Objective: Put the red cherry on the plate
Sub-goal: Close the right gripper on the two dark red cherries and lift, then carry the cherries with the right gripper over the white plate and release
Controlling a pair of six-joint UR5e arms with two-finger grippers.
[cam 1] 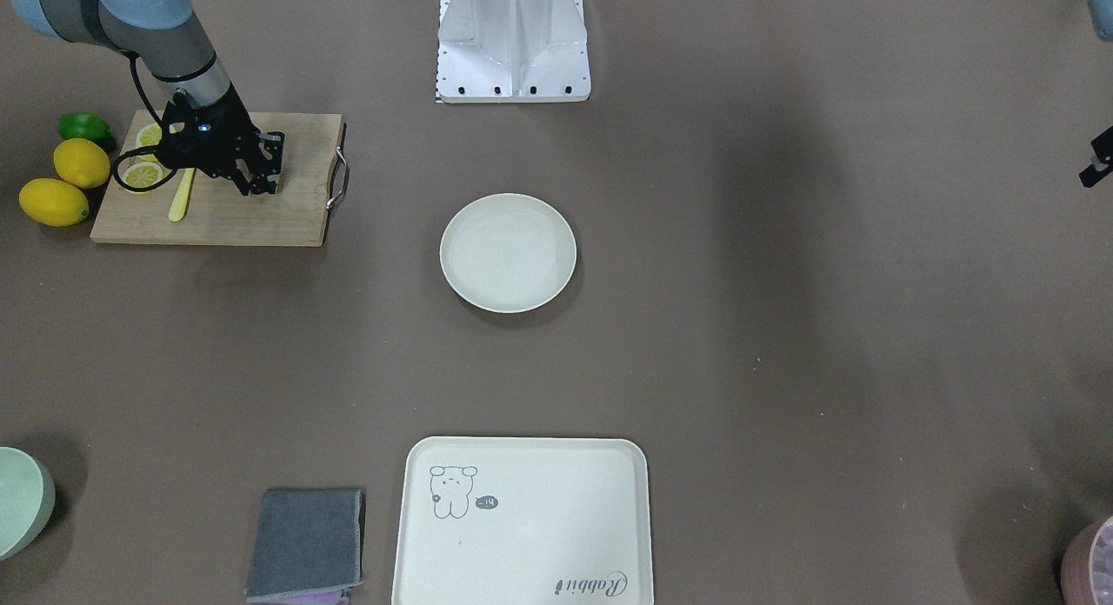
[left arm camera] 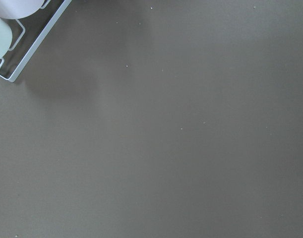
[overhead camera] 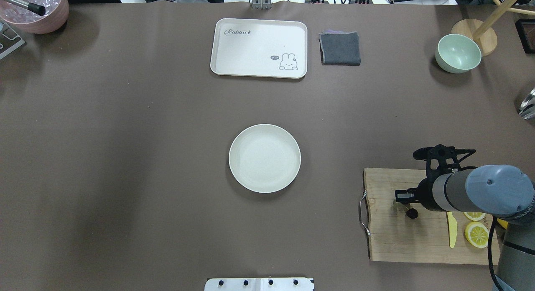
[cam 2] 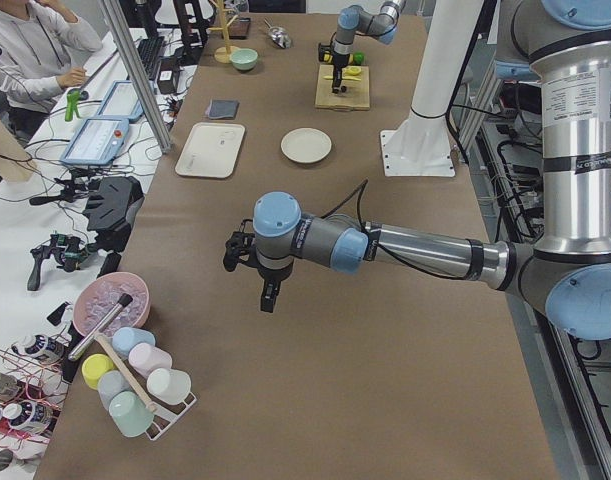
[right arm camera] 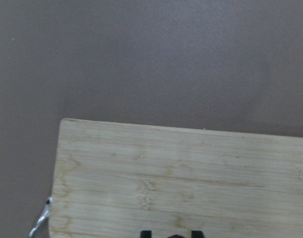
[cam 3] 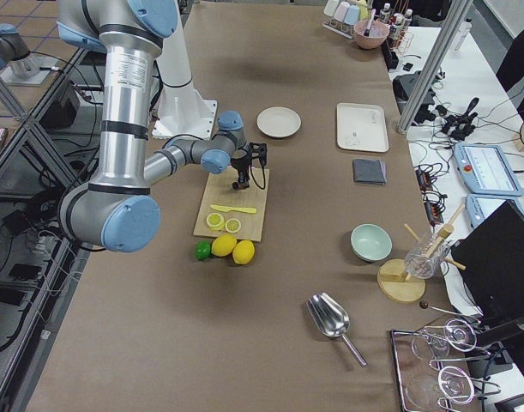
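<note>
The red cherry (overhead camera: 412,213) is a tiny dark round thing on the wooden cutting board (overhead camera: 397,241) at the right. My right gripper (overhead camera: 407,204) points straight down at it. In the right wrist view the two fingertips (right arm camera: 146,233) stand close either side of a dark round shape (right arm camera: 176,237) at the bottom edge, but the right gripper (right arm camera: 172,234) is still half open, closing above the board. The plate (overhead camera: 264,158) lies bare at the table's middle, well left of the board. My left gripper (cam 2: 268,297) hangs over bare table far off; I cannot tell its state.
On the board lie lemon halves (overhead camera: 476,234) and a yellow knife (overhead camera: 452,230). Two lemons (cam 1: 69,181) and a lime (cam 1: 84,127) sit beside it. A rabbit tray (overhead camera: 259,48), a grey cloth (overhead camera: 340,48) and a green bowl (overhead camera: 457,52) line the far edge.
</note>
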